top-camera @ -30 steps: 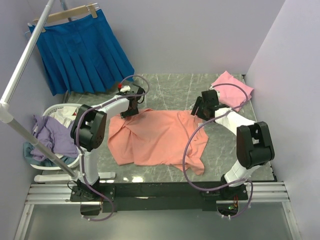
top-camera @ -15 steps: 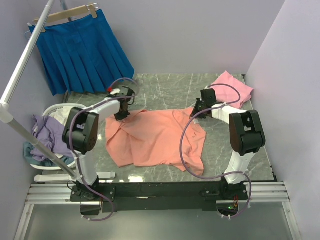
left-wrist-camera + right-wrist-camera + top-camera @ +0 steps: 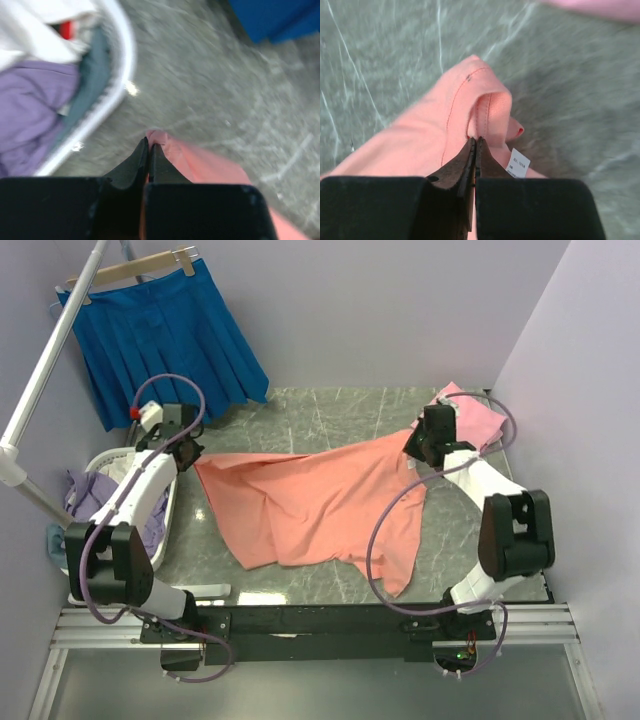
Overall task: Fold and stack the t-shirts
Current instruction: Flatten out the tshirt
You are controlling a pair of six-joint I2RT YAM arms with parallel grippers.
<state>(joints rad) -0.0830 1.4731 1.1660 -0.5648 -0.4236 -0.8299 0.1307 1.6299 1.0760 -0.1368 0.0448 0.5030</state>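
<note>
While my left gripper (image 3: 149, 145) and right gripper (image 3: 475, 140) each clench 1 edge of the salmon-orange t-shirt (image 3: 320, 500), it stretches between them over the table (image 3: 320, 420); the pink t-shirt (image 3: 480, 418) lies far right.

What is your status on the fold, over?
Left fingers, right fingers shut on salmon t-shirt, stretched between. Pink t-shirt far right. Basket close on left.

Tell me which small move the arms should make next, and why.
Probably lower the orange shirt onto the table and let it go: the left gripper and right gripper are shut on its far edge, stretched between them, though its near part lies rumpled.
</note>
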